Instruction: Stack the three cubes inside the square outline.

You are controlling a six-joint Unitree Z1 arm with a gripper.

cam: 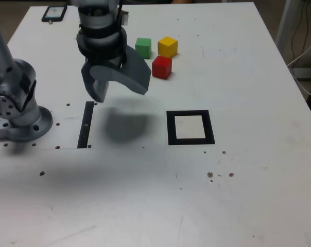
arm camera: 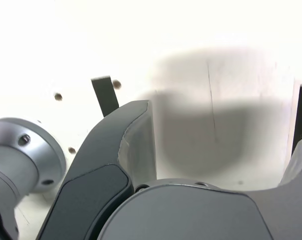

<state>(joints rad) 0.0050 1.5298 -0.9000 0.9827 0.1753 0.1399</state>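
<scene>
One gripper (cam: 117,99) hangs over the table (cam: 258,180), its two jaws spread wide with nothing between them. Three cubes sit beyond it: one green (cam: 143,47), one yellow (cam: 167,47), one red (cam: 161,67), close together, though whether they touch is hard to tell. One square outline (cam: 209,127) and one black strip (cam: 86,125) lie flat.
</scene>
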